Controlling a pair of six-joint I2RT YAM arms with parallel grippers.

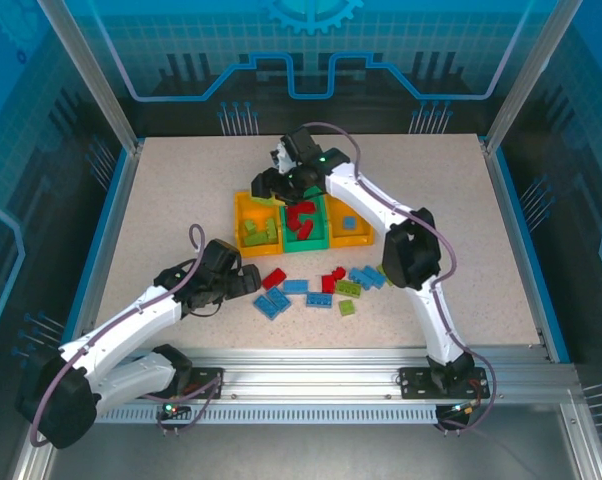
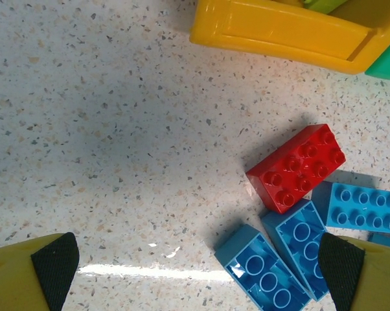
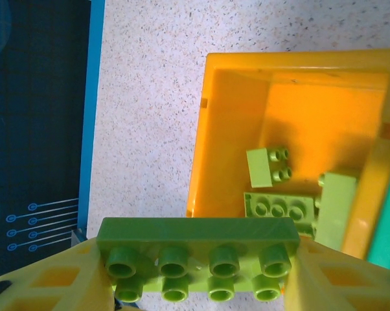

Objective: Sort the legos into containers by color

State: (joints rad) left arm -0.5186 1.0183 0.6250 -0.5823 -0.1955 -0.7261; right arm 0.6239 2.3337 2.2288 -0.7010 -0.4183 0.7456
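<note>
Lime brick (image 3: 196, 234) is sitting pinched in the right gripper (image 3: 195, 282), arm reaching far out, yellow bin (image 3: 224, 129) beneath; left gripper (image 2: 195, 275) is hovering wide open, red brick (image 2: 297, 167) ahead.

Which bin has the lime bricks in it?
The left yellow-orange bin: lime bricks lie in it. The green middle bin holds red bricks, the right yellow-orange bin one blue brick.

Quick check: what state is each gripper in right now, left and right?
Left gripper: open, holding nothing.
Right gripper: closed on a lime green brick.
</note>
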